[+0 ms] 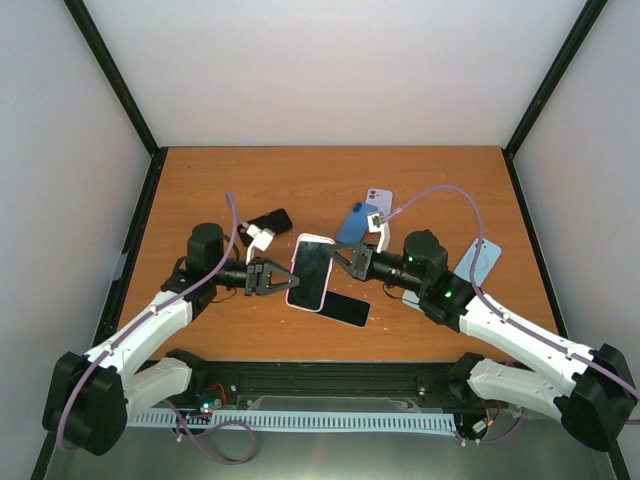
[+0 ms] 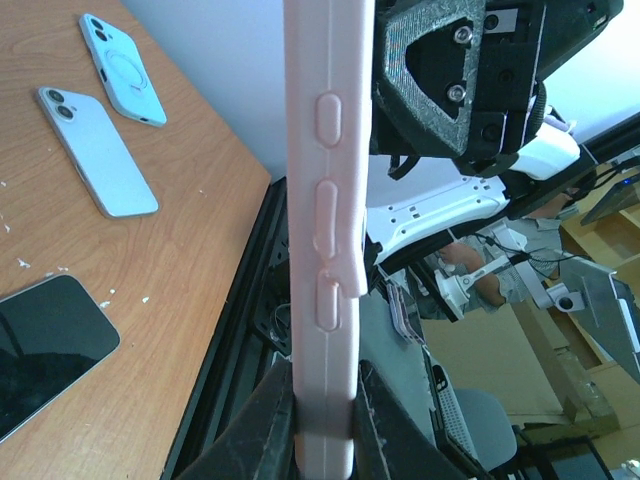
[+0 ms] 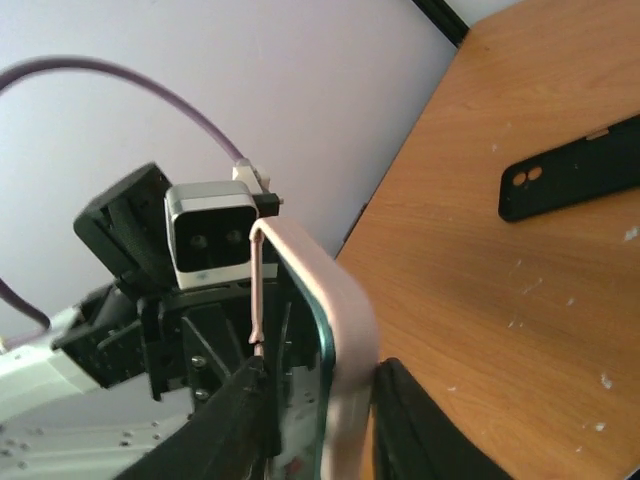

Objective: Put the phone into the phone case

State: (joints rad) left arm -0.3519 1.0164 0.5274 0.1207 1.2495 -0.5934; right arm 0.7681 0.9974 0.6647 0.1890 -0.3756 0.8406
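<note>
A phone (image 1: 312, 266) with a dark screen sits inside a pink phone case (image 1: 305, 306), held in the air between both arms over the table's middle. My left gripper (image 1: 272, 277) is shut on the case's left long edge; in the left wrist view the buttoned side of the case (image 2: 325, 250) stands upright between my gripper (image 2: 325, 430). My right gripper (image 1: 346, 262) is shut on the opposite edge. Its wrist view shows my gripper (image 3: 330, 430) around the case (image 3: 345, 310), the phone's teal edge (image 3: 325, 375) inside it, and a thin strip of case rim (image 3: 255, 290) standing off.
On the orange table (image 1: 200, 180) lie a black phone (image 1: 346, 309), a black case (image 1: 272, 221), a blue phone (image 1: 354, 223), a lilac phone (image 1: 378, 197) and a light blue case (image 1: 478, 262). Black frame posts stand at the back corners.
</note>
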